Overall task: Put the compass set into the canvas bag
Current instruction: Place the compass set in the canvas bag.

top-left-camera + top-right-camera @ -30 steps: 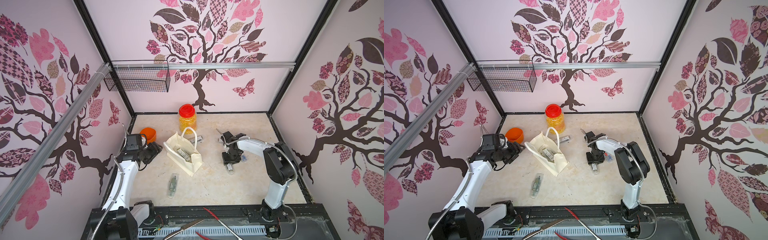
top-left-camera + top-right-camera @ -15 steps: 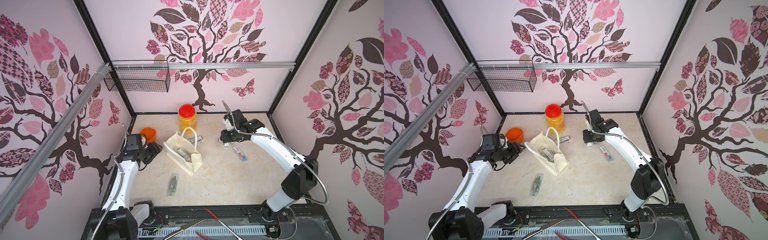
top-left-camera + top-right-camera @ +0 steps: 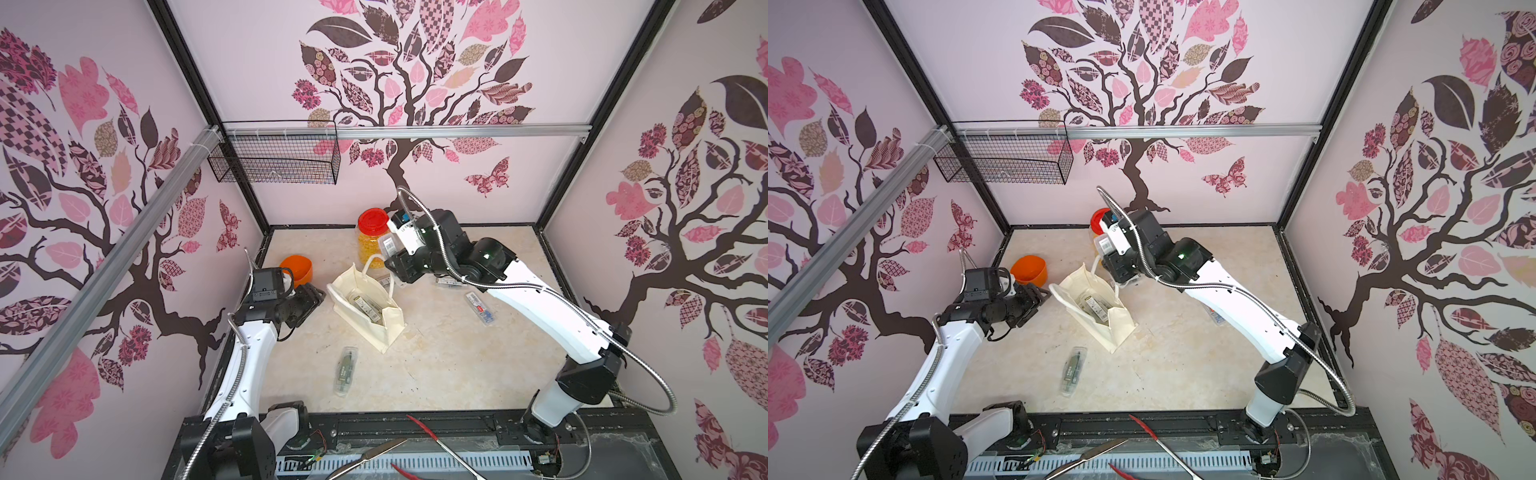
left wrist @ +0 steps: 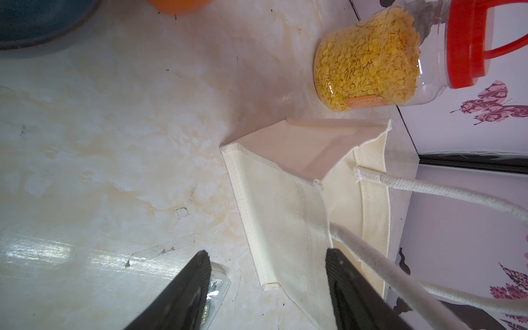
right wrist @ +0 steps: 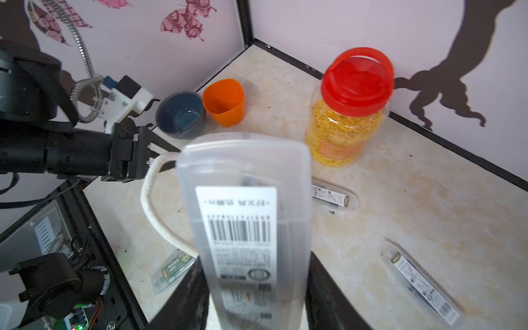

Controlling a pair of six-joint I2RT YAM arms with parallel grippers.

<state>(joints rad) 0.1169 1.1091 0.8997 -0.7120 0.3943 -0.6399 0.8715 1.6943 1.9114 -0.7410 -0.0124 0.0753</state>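
**Compass case gripped, bag waiting open**

The right arm (image 3: 540, 307) sweeps from the lower right of a top view up to the centre, with its wrist folded back over the table (image 3: 457, 374). The left arm (image 3: 249, 345) rises along the left edge, forearm level and aimed at the bag. The canvas bag (image 3: 374, 328) stands open mid-frame in both top views, with another case (image 3: 365, 304) already inside. It looks soft and light, so its walls would likely fold or slide under a push.

The left gripper (image 4: 268, 271) has its jaws apart astride the bag's corner, low in the left wrist view, and no pinch shows. The right gripper (image 3: 395, 268) is clamped on the lower end of the compass set (image 5: 243, 217), just up and right of the bag's rim. The set is a clear, flat plastic case, probably rigid, light and slick. It is best held across its narrow width near one end, as it is now.
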